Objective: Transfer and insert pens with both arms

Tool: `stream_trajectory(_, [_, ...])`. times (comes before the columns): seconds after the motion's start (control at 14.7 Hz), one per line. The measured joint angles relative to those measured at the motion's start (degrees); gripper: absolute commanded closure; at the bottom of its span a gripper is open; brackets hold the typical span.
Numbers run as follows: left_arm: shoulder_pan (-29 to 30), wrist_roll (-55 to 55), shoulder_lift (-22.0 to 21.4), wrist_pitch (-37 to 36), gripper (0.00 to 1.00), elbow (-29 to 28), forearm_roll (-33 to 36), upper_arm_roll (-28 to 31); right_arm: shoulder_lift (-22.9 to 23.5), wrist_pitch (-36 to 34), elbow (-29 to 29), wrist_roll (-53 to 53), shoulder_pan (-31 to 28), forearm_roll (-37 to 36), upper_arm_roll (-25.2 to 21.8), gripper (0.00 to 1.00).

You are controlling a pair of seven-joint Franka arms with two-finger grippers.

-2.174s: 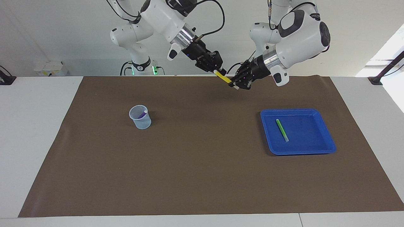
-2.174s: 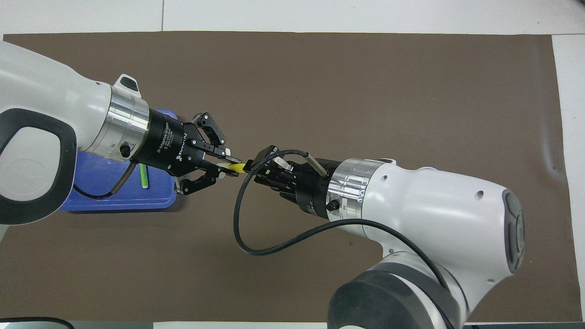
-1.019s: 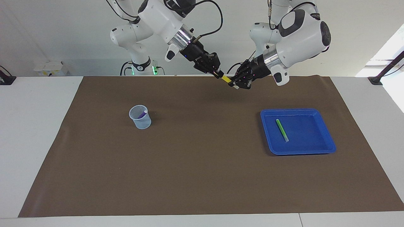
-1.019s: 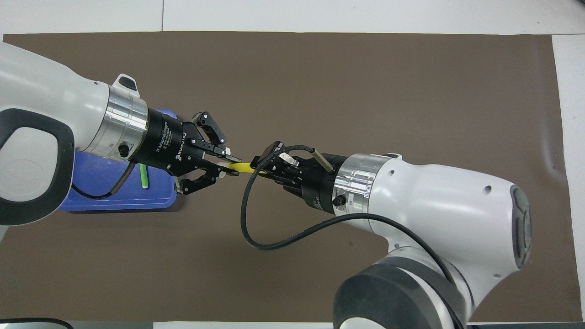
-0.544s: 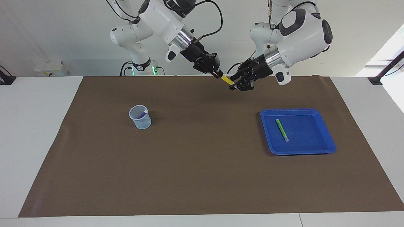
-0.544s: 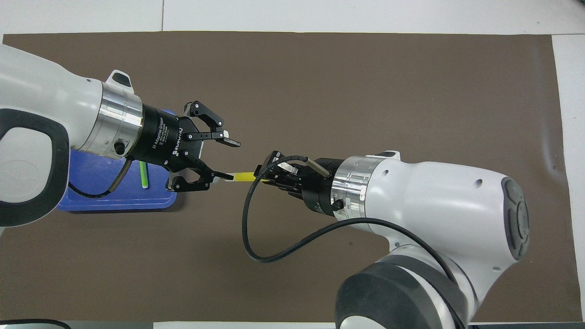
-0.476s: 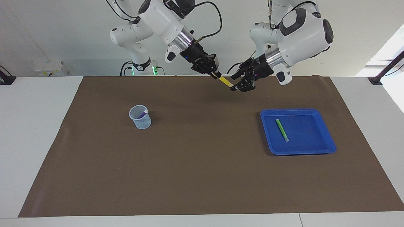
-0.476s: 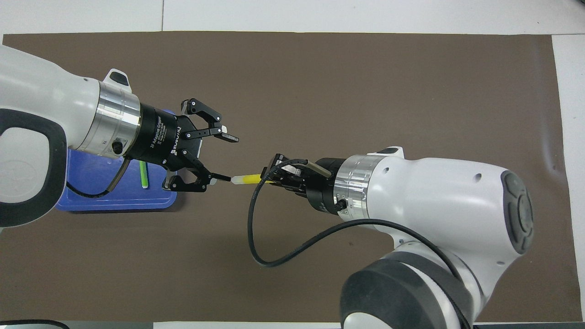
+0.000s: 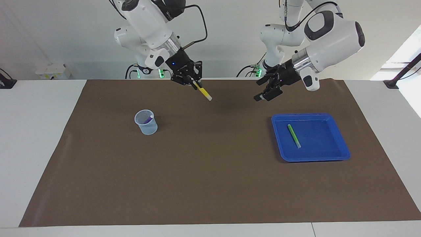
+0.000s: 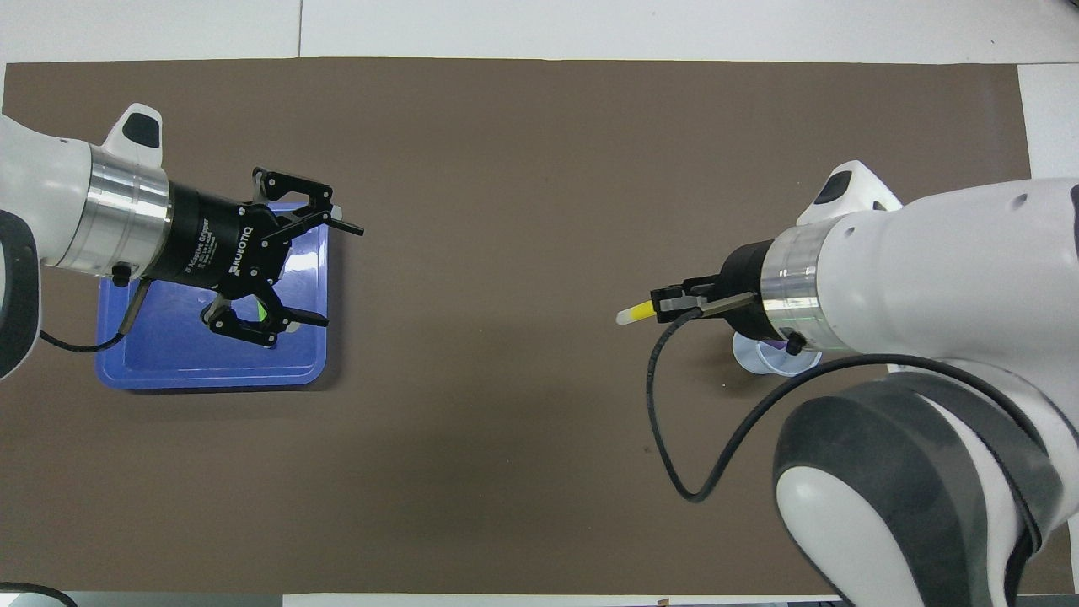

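On table: two pens [image 9: 292, 135], a cup, a tray.

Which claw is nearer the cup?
Right. The right claw, shut on the yellow pen, is up over the mat beside the cup. The left claw, open, is up by the tray, toward the left arm's end.
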Motion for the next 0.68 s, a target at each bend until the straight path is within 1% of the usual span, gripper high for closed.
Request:
stream_trajectory(0.07, [0.6, 4.6, -0.6, -0.1, 0.00, -1.1, 2.2, 0.0, 0.0, -0.9, 0.1, -4.2, -1.4, -3.7, 0.0, 1.00])
stream_trajectory(0.2, [2.2, 13.3, -1.6, -0.1, 0.00, -3.3, 6.3, 0.1, 0.1, -2.7, 0.1, -10.3, -4.6, -7.8, -0.1, 1.00])
stream_trajectory(0.34, [4.3, 22.9, -2.4, -0.1, 0.00, -5.2, 10.1, 0.1, 0.1, -3.6, -0.3, -15.3, -7.9, -9.6, -0.2, 1.00])
stream_trajectory(0.48, [6.2, 32.2, -2.4, 0.7, 0.00, -6.9, 13.7, 0.2, 0.1, -3.9, -1.9, -17.7, -9.7, -10.7, -0.2, 1.00])
stream_trajectory(0.54, [6.8, 36.5, -2.2, 2.0, 0.00, -7.9, 15.7, 0.2, -0.1, -4.0, -2.9, -18.1, -10.0, -10.8, -0.2, 1.00])
stream_trajectory(0.68, [7.5, 43.8, -1.2, 6.9, 0.00, -10.6, 19.7, 0.2, -0.6, -4.0, -5.1, -18.8, -10.1, -11.0, -0.2, 1.00])
